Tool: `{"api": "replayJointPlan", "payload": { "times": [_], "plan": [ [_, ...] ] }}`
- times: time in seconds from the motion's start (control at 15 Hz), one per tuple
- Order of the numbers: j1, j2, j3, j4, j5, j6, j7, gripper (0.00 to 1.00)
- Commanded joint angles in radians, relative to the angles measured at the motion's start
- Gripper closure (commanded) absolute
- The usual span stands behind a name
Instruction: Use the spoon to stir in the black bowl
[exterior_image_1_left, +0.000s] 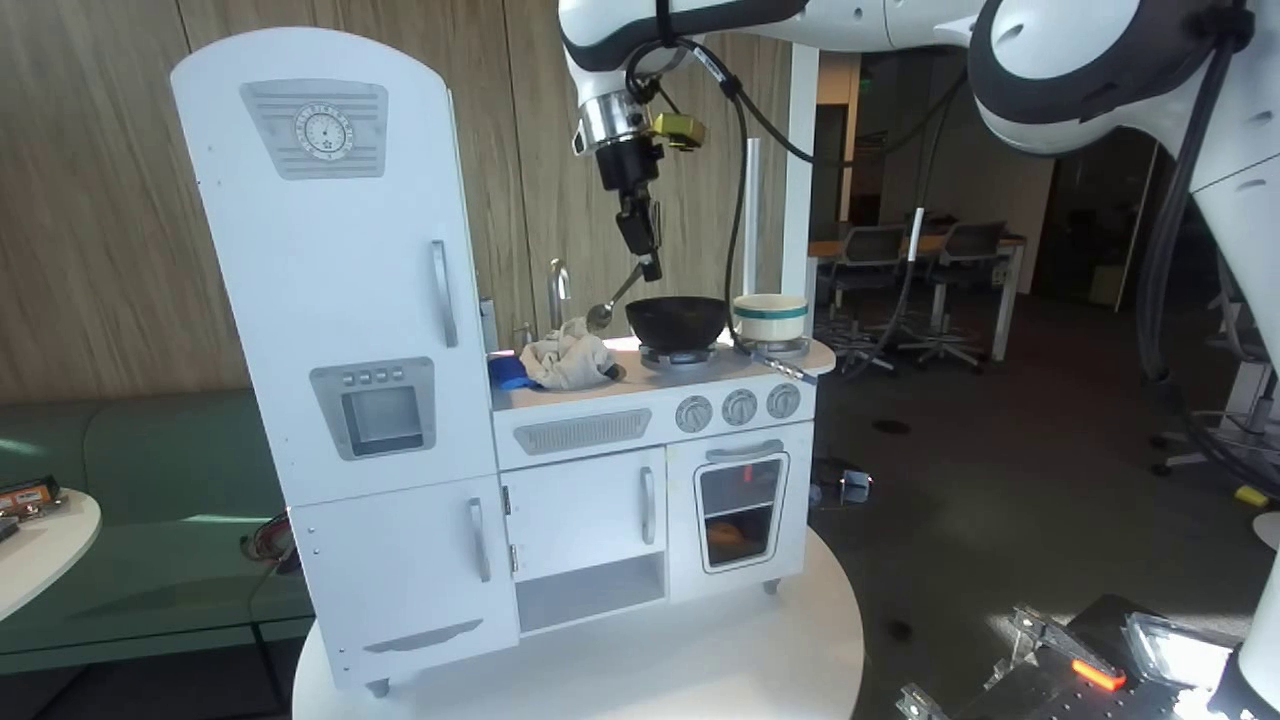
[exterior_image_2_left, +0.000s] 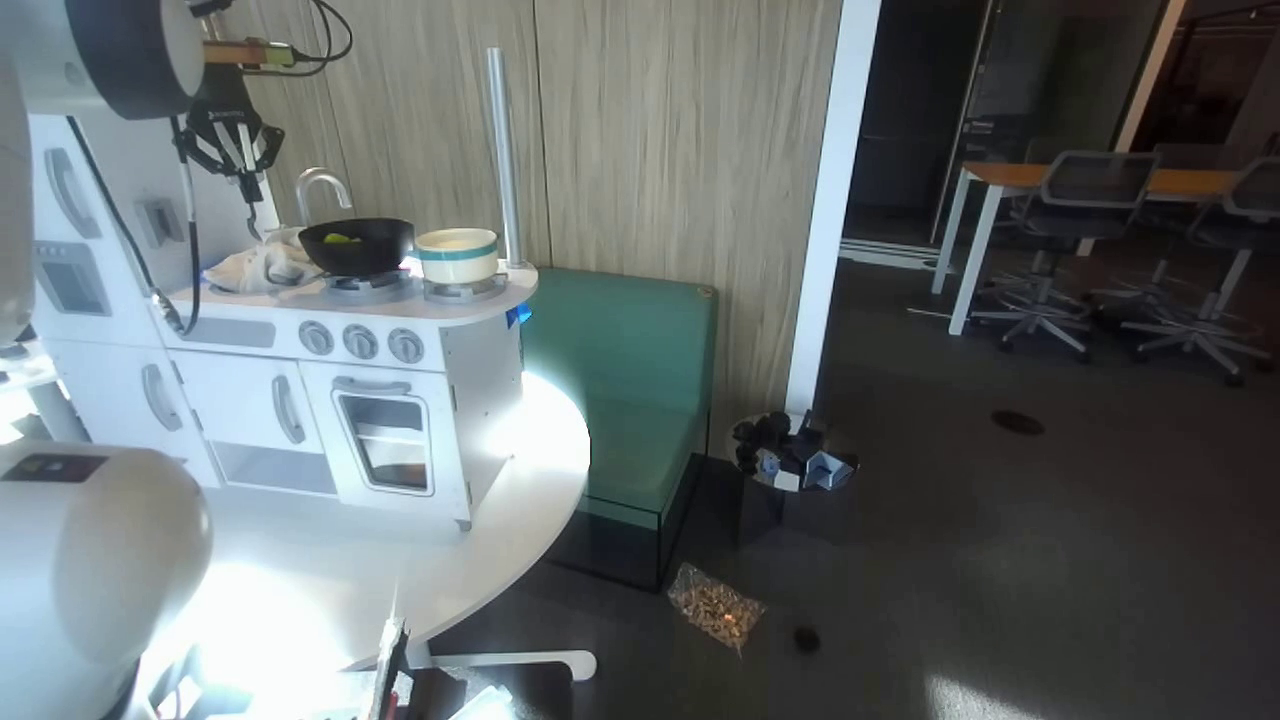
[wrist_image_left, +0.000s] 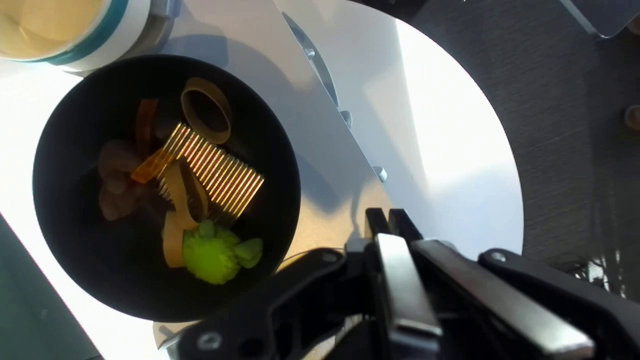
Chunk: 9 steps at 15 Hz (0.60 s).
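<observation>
While the spoon (exterior_image_1_left: 603, 313) hangs tilted beside the black bowl (exterior_image_1_left: 678, 326), the gripper (exterior_image_1_left: 651, 266) pinches its handle

As an exterior view shows, the spoon is outside the bowl, on the side away from the pot (exterior_image_1_left: 770, 322), with its head slanting down and away from the rim. The gripper grasps the upper end of the handle, higher than the bowl; in the wrist view the spoon cannot be made out clearly. Inside the bowl lie a bright green piece (wrist_image_left: 212, 255), a ridged piece (wrist_image_left: 215, 172), tan loops (wrist_image_left: 222, 132) and orange strips (wrist_image_left: 149, 168); a pinkish shape (wrist_image_left: 116, 172) among them is too dark to make out. Under the bowl is a burner (exterior_image_2_left: 365, 287). The pot, banded in teal, stands just beside the bowl, and a crumpled cloth (exterior_image_1_left: 568, 358) lies near the bowl on the opposite side.
</observation>
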Motion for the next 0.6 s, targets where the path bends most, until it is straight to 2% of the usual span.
{"api": "replayJointPlan", "payload": {
  "times": [0.0, 0.53],
  "plan": [
    [-0.007, 0.026, 0.008, -0.023, 0.018, 0.005, -0.018, 0.98],
    [0.027, 0.09, 0.019, -0.044, -0.002, 0.002, -0.031, 0.98]
  ]
}}
